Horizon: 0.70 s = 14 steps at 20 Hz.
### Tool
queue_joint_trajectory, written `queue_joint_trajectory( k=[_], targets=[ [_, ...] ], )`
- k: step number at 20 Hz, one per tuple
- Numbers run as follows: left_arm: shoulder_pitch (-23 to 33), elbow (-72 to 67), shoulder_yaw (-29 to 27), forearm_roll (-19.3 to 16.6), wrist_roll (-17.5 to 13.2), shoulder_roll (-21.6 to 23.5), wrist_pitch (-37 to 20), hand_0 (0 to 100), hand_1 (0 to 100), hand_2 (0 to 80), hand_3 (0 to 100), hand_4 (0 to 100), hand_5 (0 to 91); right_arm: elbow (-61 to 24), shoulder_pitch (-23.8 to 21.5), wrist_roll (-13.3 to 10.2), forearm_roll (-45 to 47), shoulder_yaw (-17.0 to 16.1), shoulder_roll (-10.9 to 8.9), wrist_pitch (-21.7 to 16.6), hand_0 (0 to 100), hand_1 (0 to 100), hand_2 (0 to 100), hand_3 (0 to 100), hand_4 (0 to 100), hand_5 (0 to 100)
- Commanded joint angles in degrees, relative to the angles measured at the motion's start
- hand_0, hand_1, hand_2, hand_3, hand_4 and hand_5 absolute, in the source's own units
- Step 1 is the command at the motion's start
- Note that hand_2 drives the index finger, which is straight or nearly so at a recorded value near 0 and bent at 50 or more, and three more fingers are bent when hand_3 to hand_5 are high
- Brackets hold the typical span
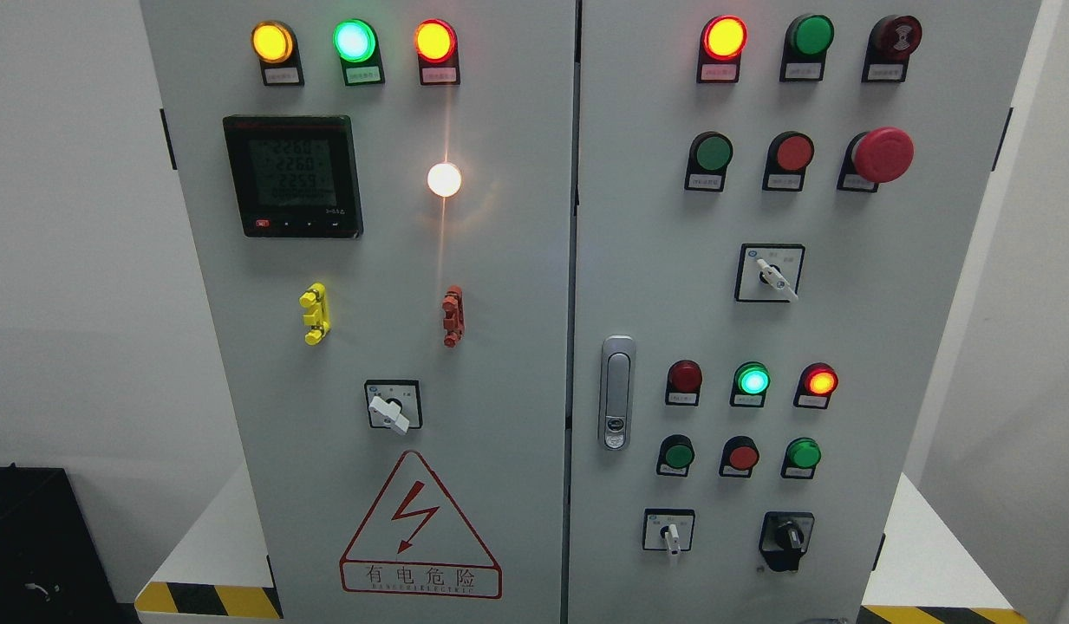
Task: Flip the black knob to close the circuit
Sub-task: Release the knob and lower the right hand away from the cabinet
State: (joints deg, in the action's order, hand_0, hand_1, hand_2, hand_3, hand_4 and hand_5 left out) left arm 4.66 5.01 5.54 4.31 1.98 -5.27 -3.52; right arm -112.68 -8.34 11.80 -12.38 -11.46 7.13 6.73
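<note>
The black knob [787, 539] sits at the lower right of the grey control cabinet [517, 286], on its right door. Its handle points down and slightly left. Beside it to the left is a white selector switch [670, 533]. Neither of my hands shows in the head view.
The panel carries lit yellow, green and red lamps [354, 41], a digital meter [292, 176], a red mushroom stop button [881, 154], two more white selector switches [390, 407], a door latch [616, 392] and a high-voltage warning sign [420, 530]. A black box [31, 546] stands at the lower left.
</note>
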Motion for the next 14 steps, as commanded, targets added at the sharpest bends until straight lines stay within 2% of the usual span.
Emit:
queue_joint_trajectory(
  k=[1, 4, 7, 14],
  targets=[
    [0.0, 0.0, 0.0, 0.0, 0.04, 0.0, 0.0, 12, 56, 0.0, 0, 0, 0.0, -6.41, -5.71, 0.24, 20.97, 0.83, -0.63, -0.66, 0, 0, 1, 15, 11, 2],
    [0.0, 0.0, 0.0, 0.0, 0.04, 0.0, 0.0, 12, 56, 0.0, 0, 0, 0.0, -6.32, -6.77, 1.03, 24.5, 0.74, -0.72, -2.33, 0, 0, 0, 7, 2, 0],
    [0.0, 0.0, 0.0, 0.0, 0.04, 0.0, 0.0, 12, 56, 0.0, 0, 0, 0.0, -6.41, -8.79, 2.96, 26.35, 0.83, -0.81, -4.44, 0, 0, 0, 0, 0, 0],
    [0.0, 0.0, 0.0, 0.0, 0.04, 0.0, 0.0, 12, 56, 0.0, 0, 0, 0.0, -6.23, -10.03, 3.23, 26.44, 0.48, -0.89, -5.68, 0, 0, 0, 0, 0, 0]
  ],
)
